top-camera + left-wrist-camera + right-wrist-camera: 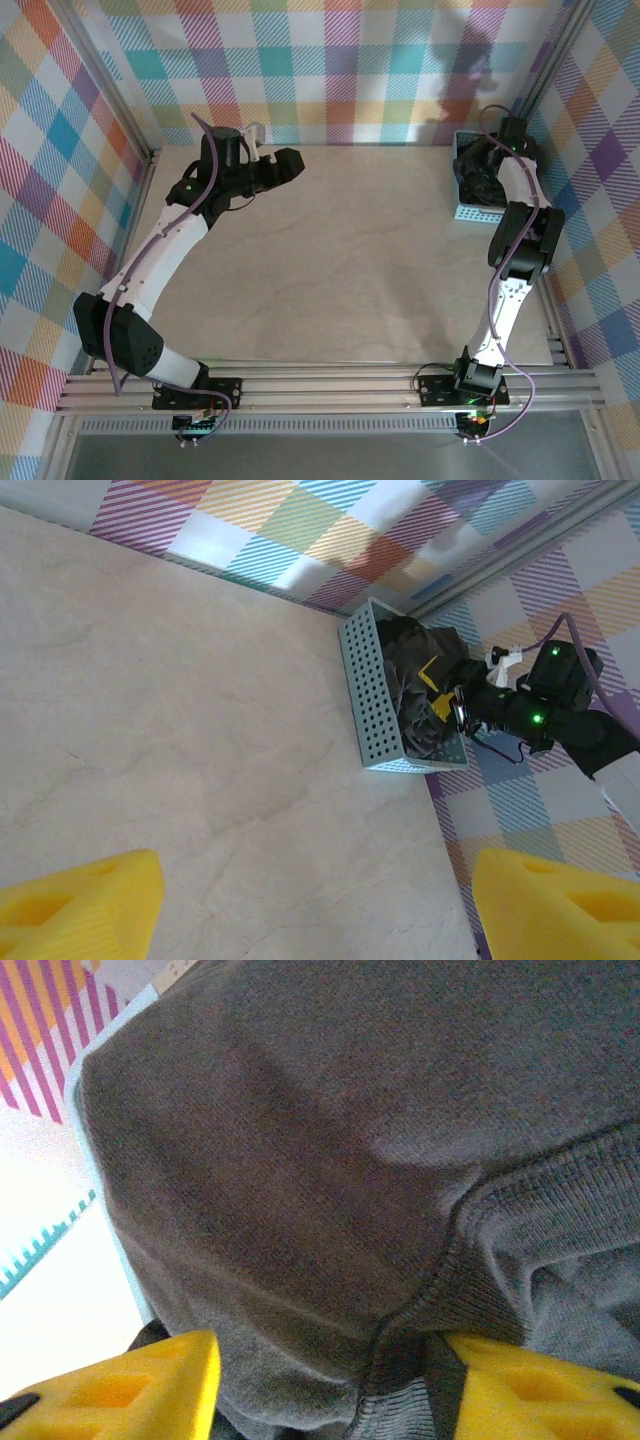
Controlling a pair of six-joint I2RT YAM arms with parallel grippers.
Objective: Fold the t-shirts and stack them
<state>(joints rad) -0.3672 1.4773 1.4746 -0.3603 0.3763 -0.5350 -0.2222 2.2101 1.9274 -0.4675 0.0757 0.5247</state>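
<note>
You had the pale, marble-patterned surface (350, 260) lying open in front of both arms, boxed in by bright checked cloth walls (330, 60). At its far right corner sat the light-blue plastic lattice basket (375, 700). The dark charcoal t-shirts (330, 1130) of soft cloth were bundled inside it, with none yet out on the surface.

Your right gripper (335, 1390) was down in that basket. Its yellow jaws stood either side of a bulge of cloth, and a ribbed hem (445, 1260) ran between them. They had not yet clenched on it and only straddled it. Your left gripper (320, 910) hung over the far left of the surface, well apart from the basket, its jaws released with nothing between them.

Here is what I judged could go wrong for you:
- **A bad bite:** The bundle was crumpled, so a bite there could take more than one shirt, or only a thin hem that would slip out on the lift.
- **The basket moving:** It looked light and was packed full, so cloth snagging on the lattice or rim could drag or tip it as you pulled up.
- **The walls:** The right arm worked close to the corner walls, and a wide swing out could brush them.
- **A twisted landing:** A shirt raised by one chance point would likely land twisted and be harder for the left gripper to spread.
</note>
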